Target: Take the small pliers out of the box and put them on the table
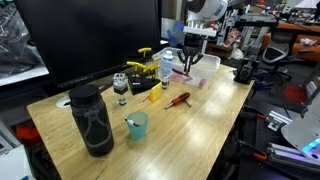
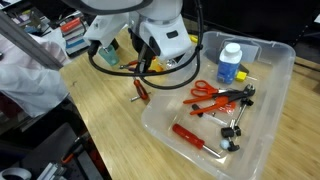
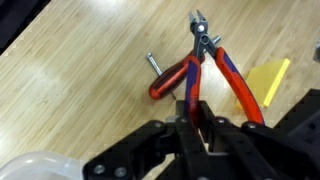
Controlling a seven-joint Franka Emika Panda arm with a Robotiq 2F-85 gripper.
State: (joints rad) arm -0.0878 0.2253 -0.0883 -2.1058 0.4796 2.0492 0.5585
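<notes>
The small pliers hang above the tabletop, outside the box, over a red-handled screwdriver. The end effector hangs at their handles, fingers drawn narrow together, holding them.

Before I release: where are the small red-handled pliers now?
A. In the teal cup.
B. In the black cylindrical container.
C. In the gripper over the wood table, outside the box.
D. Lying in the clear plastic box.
C: the wrist view shows the gripper shut on the small red-handled pliers over the light wood-grain table, and in an exterior view they hang outside the clear plastic box.
</notes>
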